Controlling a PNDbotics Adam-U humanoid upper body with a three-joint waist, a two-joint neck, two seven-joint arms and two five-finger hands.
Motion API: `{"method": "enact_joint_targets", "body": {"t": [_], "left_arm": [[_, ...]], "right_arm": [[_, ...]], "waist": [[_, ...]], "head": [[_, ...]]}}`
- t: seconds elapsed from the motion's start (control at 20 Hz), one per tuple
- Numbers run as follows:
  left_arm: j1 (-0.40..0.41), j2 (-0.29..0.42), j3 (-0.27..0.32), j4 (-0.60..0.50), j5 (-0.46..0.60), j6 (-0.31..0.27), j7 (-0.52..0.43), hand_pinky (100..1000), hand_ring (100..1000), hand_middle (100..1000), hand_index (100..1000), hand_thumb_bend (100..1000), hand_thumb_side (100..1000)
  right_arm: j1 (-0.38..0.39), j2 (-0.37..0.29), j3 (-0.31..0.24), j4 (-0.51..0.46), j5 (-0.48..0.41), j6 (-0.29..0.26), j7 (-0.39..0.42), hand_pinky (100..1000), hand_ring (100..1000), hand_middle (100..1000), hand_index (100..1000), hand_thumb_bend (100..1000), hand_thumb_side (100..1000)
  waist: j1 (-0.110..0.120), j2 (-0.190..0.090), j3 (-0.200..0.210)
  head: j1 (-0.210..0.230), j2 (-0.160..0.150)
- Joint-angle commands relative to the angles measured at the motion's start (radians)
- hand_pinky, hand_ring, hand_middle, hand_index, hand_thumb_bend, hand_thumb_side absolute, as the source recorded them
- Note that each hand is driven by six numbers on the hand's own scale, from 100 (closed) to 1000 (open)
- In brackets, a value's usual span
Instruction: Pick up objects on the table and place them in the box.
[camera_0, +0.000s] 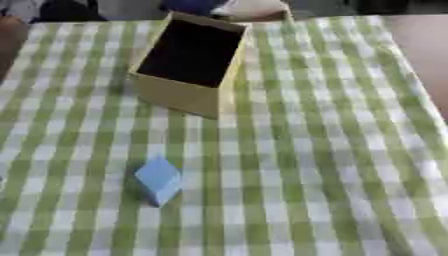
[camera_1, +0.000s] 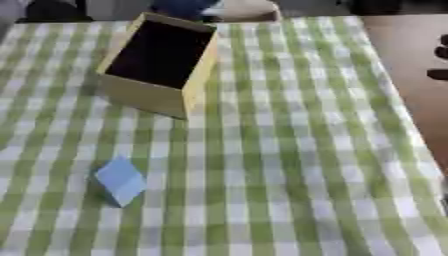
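1. The table fills both views, covered with a green-and-white checked cloth that reaches every edge except the bare brownish strip at the far right.

2. The box stands toward the far side, left of centre. It is a yellowish, open-topped container with a dark interior, turned so that one corner points toward the robot. Nothing can be made out inside it; the inside reads only as a dark hollow, so whether anything already lies there cannot be told.

3. The blue block lies on the cloth nearer the robot, well apart from the box and a little to its left. It is a small, light-blue, cube-like piece resting with a corner toward the camera, touching nothing else.

4. The left hand does not show in either view, so its fingers cannot be described. Some small dark shapes sit at the right edge of the right eye view; they are the fingertips of the right hand.

5. Judging from this, the task looks to be at its start or between picks: one visible object remains on the cloth, not yet grasped, and it has to be picked up, carried across to the box and lowered through the open top.
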Motion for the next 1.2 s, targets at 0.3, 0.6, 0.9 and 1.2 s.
{"method": "enact_joint_targets", "body": {"t": [0.3, 0.6, 0.9, 1.2], "left_arm": [[-0.018, 0.085, -0.011, -0.016, -0.063, 0.001, -0.023, 702, 701, 720, 776, 392, 618], [-0.065, 0.331, -0.124, -0.016, -0.237, 0.006, -0.208, 728, 717, 731, 815, 378, 672], [-0.144, 0.540, -0.263, -0.016, -0.266, -0.003, -0.405, 745, 734, 738, 840, 357, 731], [-0.237, 0.635, -0.376, -0.016, -0.212, 0.000, -0.579, 750, 746, 747, 856, 398, 714]], "right_arm": [[-0.003, -0.016, -0.007, -0.020, 0.007, 0.000, 0.001, 680, 797, 768, 873, 100, 1000], [0.009, -0.028, -0.006, -0.020, 0.011, 0.003, 0.002, 681, 797, 768, 873, 100, 1000], [0.007, -0.033, -0.001, -0.020, 0.010, 0.003, 0.006, 681, 797, 768, 873, 100, 1000], [0.005, -0.035, 0.003, -0.020, 0.007, 0.002, 0.011, 680, 798, 768, 873, 100, 1000]], "waist": [[0.003, -0.017, -0.004], [0.014, -0.025, -0.006], [0.020, -0.021, -0.018], [0.027, -0.017, -0.030]], "head": [[-0.004, 0.004], [-0.022, 0.021], [-0.033, 0.024], [-0.025, 0.026]]}}
